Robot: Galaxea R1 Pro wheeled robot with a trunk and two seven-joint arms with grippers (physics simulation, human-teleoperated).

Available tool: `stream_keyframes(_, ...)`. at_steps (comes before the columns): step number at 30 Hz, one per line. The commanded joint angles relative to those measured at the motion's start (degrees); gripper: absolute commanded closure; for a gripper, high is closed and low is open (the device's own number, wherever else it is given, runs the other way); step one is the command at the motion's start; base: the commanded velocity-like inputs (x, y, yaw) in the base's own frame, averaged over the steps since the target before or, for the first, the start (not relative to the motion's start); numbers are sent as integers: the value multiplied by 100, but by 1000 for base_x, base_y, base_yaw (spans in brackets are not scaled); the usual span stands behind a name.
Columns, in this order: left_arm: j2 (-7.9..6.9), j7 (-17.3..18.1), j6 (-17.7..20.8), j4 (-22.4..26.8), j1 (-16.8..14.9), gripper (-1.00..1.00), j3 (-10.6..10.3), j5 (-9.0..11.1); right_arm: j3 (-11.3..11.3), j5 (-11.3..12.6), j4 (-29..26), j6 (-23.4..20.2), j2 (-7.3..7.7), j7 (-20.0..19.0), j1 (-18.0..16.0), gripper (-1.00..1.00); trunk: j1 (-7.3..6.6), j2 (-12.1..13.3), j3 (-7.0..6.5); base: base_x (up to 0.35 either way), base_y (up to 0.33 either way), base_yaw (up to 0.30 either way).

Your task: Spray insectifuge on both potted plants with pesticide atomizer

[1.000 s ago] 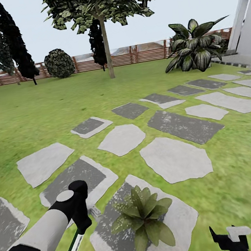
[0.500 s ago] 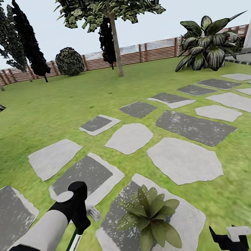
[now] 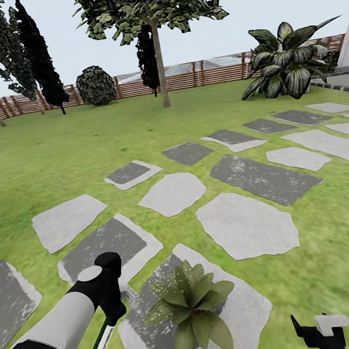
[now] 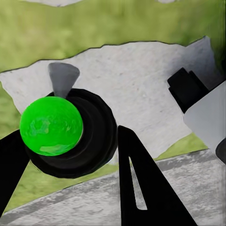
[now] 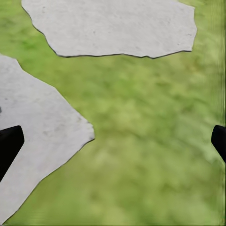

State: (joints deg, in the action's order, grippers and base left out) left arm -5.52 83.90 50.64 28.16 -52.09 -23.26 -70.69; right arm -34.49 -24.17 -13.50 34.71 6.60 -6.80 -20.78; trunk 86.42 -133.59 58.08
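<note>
Head view: the sprayer [image 3: 103, 340] is carried by the left pincer [image 3: 113, 312], hanging nozzle-down at near left, just beside the potted plant [image 3: 190, 302] on the near stepping stone [image 3: 243, 310]. Whitish specks can be made out on the upper-left leaves. The spraying step is judged to be at hand; the nozzle must be brought rightward over the rosette. Open lawn [image 3: 333, 239] lies to the right. The right pincer [image 3: 320, 332] is seen at the near right edge.

Left wrist view: the left pincer is seen closed around the sprayer's dark body, its green cap [image 4: 51, 126] toward the camera.

Right wrist view: the fingertips [image 5: 9, 143] stand wide apart with nothing between them, over grass.
</note>
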Motion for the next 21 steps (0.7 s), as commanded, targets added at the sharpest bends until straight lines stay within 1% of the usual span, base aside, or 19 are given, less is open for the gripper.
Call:
stream_keyframes(1, -3, 56, 60, 19, -3, 100, -24, -33, -49, 0, 6, 18, -1, -58, -5, -100, -2, -2, 5, -86, -269, 0)
stream_keyframes(4, -2, 56, 60, 40, -3, 100, -18, -32, -49, 0, 6, 18, -1, -58, -5, -100, -2, -2, 5, -82, -269, 5)
stream_keyframes(6, -3, 56, 60, 54, -3, 100, -10, -40, -49, 0, 7, 18, -1, -58, -5, -100, -2, -2, 5, -103, -269, 143)
stream_keyframes(10, -2, 56, 60, 66, -3, 100, 2, -33, -49, 0, 5, 18, -1, -58, -5, -100, -2, -2, 5, -50, -268, 245)
stream_keyframes(14, -7, 56, 60, 67, -3, 100, 5, -32, -49, 0, 6, 18, -1, -58, -5, -100, -2, -2, 5, 123, -245, 275)
stream_keyframes(17, -8, 56, 60, 67, -3, 100, 5, -29, -49, 0, 7, 18, -1, -58, -5, -100, -2, -2, 5, 112, -96, 203)
stream_keyframes(21, -3, 80, 65, 78, -18, 100, -19, -24, -49, 0, 8, 18, -1, -58, -5, -100, -2, -2, 5, 20, -16, 40)
